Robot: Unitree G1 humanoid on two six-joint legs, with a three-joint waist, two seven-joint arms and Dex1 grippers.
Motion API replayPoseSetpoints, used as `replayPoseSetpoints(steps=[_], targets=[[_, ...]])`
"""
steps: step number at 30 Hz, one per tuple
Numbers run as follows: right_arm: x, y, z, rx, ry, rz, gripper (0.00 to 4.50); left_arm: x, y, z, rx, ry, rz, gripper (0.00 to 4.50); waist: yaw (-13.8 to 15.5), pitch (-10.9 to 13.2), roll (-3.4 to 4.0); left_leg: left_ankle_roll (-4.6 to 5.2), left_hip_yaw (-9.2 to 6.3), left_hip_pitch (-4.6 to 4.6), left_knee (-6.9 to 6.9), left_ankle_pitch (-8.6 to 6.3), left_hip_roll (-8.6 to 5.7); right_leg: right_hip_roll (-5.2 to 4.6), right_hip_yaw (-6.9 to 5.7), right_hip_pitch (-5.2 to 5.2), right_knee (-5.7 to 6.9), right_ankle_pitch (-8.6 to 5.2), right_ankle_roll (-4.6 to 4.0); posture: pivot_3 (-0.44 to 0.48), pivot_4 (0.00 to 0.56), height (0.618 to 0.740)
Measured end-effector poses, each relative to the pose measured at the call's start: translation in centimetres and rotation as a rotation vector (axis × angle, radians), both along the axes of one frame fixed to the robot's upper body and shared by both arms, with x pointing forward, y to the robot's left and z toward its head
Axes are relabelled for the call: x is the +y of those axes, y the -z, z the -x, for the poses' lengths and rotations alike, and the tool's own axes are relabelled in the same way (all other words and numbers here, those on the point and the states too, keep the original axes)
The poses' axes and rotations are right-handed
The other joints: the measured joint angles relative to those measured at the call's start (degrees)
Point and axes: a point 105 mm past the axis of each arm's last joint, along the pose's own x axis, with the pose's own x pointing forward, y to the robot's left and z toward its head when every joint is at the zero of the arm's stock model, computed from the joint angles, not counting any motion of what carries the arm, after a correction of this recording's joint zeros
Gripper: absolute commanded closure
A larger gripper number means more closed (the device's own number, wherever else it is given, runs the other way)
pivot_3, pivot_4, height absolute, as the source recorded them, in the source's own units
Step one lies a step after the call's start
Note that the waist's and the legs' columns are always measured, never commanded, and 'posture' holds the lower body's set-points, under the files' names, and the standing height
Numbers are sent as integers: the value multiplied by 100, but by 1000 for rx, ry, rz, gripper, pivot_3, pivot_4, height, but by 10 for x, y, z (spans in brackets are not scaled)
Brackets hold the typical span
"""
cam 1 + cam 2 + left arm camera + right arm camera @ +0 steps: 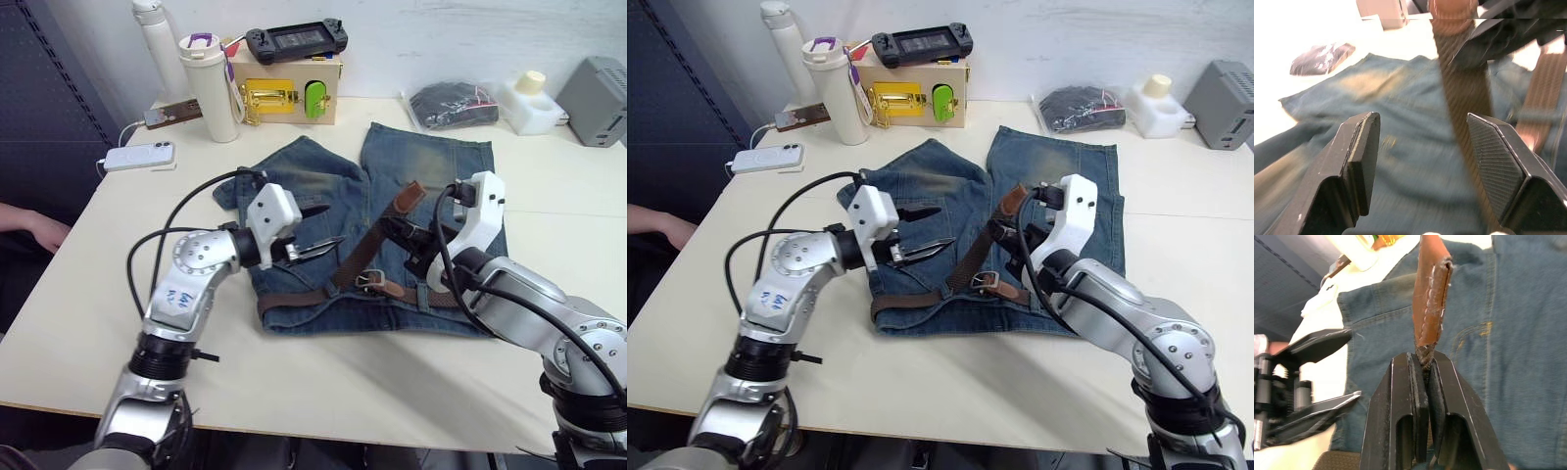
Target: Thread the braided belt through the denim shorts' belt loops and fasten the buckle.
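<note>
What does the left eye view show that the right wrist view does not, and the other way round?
The left eye view shows the buckle lying on the waistband, the belt's run along the waist, the box and the grey device at the table's far edge. Only the right wrist view shows how the right claw is shut on the belt just below its leather tip. Both show the shorts, the belt and the open left claw over the shorts.

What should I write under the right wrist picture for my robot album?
Right gripper pinching the braided belt near its end above the denim shorts, with the open left gripper nearby.
</note>
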Motion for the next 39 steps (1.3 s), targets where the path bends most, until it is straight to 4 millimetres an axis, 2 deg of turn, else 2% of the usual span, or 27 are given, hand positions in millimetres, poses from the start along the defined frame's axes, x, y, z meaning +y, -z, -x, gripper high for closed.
replayPoseSetpoints(steps=[1,2,7,11,15,20,26,27,29,33,39], targets=[[2,1,0,10,-1,-9,4500,-2,1,4,4,4,4,199,-10,0,0,0,2,1,-4,0,0,0,1,-3,2,0,0,0,150,645],[1,1,-1,22,12,-27,4500,-3,3,6,9,-1,4,34,-24,0,0,0,2,2,-6,0,1,0,1,-6,4,0,0,0,150,645],[-2,4,-7,113,62,-138,4500,-8,6,7,-10,-59,-12,34,-6,0,0,-1,7,-1,-1,0,0,-1,7,-11,12,0,0,0,150,645],[-3,4,-7,146,75,-164,4500,-15,16,7,-78,-108,-92,34,9,0,0,-1,7,-2,3,0,-3,-1,9,-11,14,0,0,0,150,645],[-3,4,-7,161,74,-173,4500,-23,17,5,-169,-171,-122,34,5,0,0,-1,9,-2,0,0,-3,0,9,-13,16,0,0,0,150,645],[-3,2,-7,168,77,-191,4500,-28,14,1,-195,-216,-88,34,6,0,0,-1,8,-3,1,0,-3,0,8,-15,16,0,0,0,150,645],[-3,-1,-8,161,79,-201,4500,-32,15,1,-200,-218,-71,1696,5,0,0,-1,9,-3,1,0,-3,0,8,-15,16,0,0,0,150,645],[-3,-2,-8,160,81,-202,4500,-33,16,1,-202,-215,-71,2250,4,0,0,0,9,-2,0,0,-3,0,8,-15,16,0,0,0,150,645],[-3,-2,-8,160,82,-203,4500,-33,18,3,-205,-208,-71,2770,5,0,0,-1,9,-3,0,0,-3,0,8,-16,16,0,0,0,150,645],[-3,-2,-8,163,84,-204,4500,-34,21,6,-209,-197,-74,4359,5,0,0,-1,10,-3,1,0,-3,0,8,-16,17,0,0,0,150,645],[-4,-1,-8,167,87,-202,4500,-33,19,5,-225,-202,-74,4450,5,0,0,-1,10,-3,1,0,-3,0,8,-16,16,0,0,0,150,645]])
